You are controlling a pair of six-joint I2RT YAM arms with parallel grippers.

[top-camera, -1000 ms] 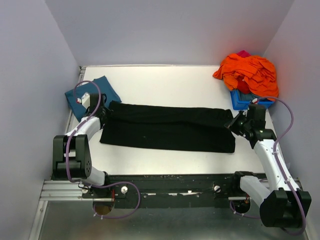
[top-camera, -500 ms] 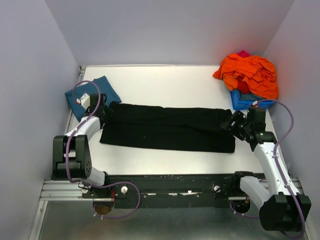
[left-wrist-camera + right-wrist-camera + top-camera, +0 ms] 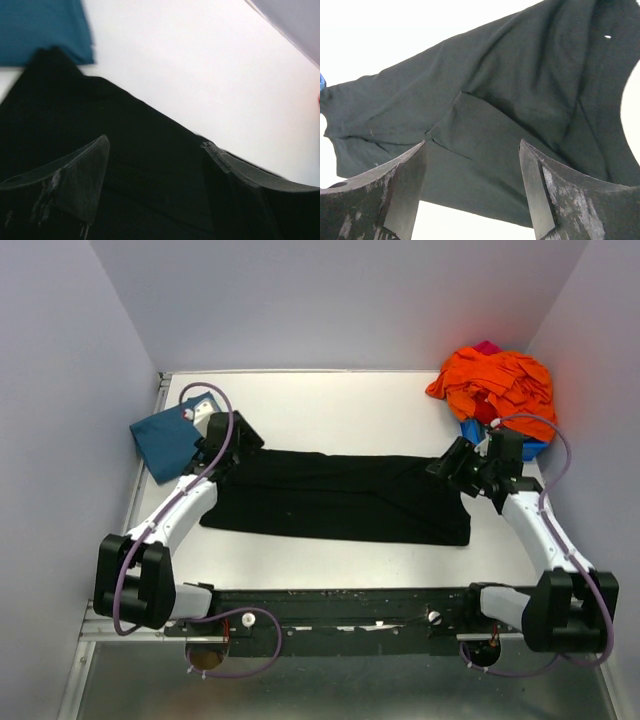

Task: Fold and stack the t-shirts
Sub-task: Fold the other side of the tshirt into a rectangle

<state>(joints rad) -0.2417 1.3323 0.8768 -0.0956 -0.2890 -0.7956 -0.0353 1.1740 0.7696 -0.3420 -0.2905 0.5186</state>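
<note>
A black t-shirt (image 3: 340,496) lies folded into a long band across the middle of the table, its near edge lower on the right. The teal-blue t-shirt (image 3: 165,440) lies folded at the back left, beside the band's left end. My left gripper (image 3: 243,432) hovers open over the band's back left corner; in the left wrist view the black t-shirt (image 3: 145,180) fills the space below the gripper (image 3: 155,141), the teal t-shirt (image 3: 45,30) beyond. My right gripper (image 3: 442,464) hangs open above the band's right end (image 3: 520,90), gripper (image 3: 472,144) empty.
A heap of orange cloth (image 3: 497,385) with a bit of magenta sits on a small blue bin (image 3: 470,430) at the back right, close behind the right wrist. White walls close the table on three sides. The arm bases stand at the near edge.
Both grippers opened and let go of the black t-shirt's ends. The left rose and both swung toward the back, the left to the right, the right to the left. The shirt stays flat.
</note>
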